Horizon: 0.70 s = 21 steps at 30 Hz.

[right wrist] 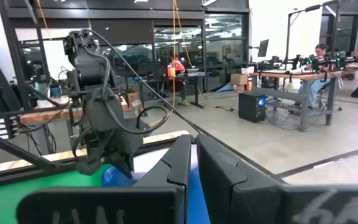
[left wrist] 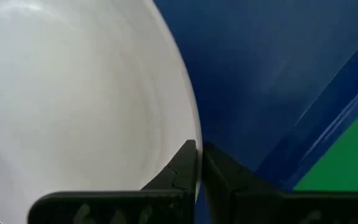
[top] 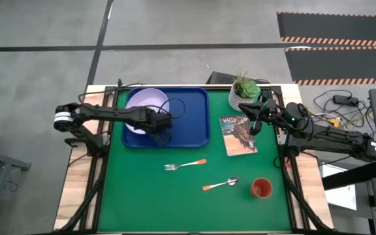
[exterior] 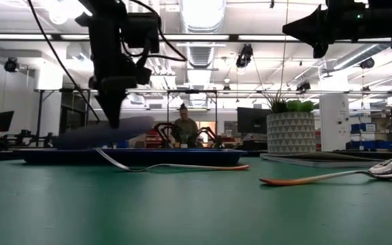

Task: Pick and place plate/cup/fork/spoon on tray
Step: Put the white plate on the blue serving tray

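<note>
The pale lavender plate (top: 145,106) is over the far left part of the blue tray (top: 191,124), with my left gripper (top: 160,125) shut on its rim. In the low view the plate (exterior: 104,133) is tilted, its held side higher. The fork (top: 185,164), the spoon (top: 220,184) and the orange-red cup (top: 261,188) lie on the green mat toward the near right. My right gripper (top: 249,117) waits shut and high at the far right, holding nothing. My left gripper pinches the plate's rim (left wrist: 190,134) between its two fingers, one over the plate's upper face and one outside the edge. The fingers come steeply from above. The plate slants down from the hold toward the tray's left side; whether its low edge touches the tray cannot be told.
A printed booklet (top: 237,135) lies right of the tray, and a white pot with a green plant (top: 243,91) stands at the far right by my right arm. A person sits in the room beyond the table. Bare green mat (top: 142,196) spreads at the near left.
</note>
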Motion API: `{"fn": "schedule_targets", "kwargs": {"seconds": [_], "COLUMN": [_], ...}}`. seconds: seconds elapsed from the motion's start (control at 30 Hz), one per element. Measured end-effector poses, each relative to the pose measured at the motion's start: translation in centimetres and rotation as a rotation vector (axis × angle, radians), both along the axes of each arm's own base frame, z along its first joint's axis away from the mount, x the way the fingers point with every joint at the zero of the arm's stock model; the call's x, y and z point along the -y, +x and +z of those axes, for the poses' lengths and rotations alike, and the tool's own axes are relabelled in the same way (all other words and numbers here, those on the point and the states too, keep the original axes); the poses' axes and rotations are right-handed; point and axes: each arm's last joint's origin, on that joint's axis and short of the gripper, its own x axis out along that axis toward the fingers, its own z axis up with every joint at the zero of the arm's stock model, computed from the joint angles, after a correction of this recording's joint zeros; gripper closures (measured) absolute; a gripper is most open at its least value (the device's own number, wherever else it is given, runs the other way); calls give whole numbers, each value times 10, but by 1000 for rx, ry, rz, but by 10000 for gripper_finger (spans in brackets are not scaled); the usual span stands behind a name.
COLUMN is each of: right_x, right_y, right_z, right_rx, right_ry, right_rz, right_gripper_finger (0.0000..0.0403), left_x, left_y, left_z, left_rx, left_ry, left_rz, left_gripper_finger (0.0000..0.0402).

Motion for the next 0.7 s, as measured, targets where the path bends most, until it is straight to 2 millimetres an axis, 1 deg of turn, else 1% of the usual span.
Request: {"fn": "schedule_targets", "kwargs": {"seconds": [0.17, 0.37, 0.57, 0.7], "right_x": [0, 0, 0, 0], "right_y": [0, 0, 1, 1], "right_z": [0, -2, -3, -3], "right_rx": [2, -8, -18, -18], "right_ry": [12, 28, 32, 32], "right_rz": [2, 4, 3, 3], "right_gripper_finger": [381, 380, 381, 381], "left_x": [-5, -10, -11, -10], "left_y": [5, -3, -5, -4], "left_z": [-13, -26, -29, -29], "left_rx": [100, 72, 66, 75], "left_ry": [18, 14, 11, -29], "left_rz": [16, 36, 42, 33], "left_gripper_finger": [401, 401, 401, 401]}}
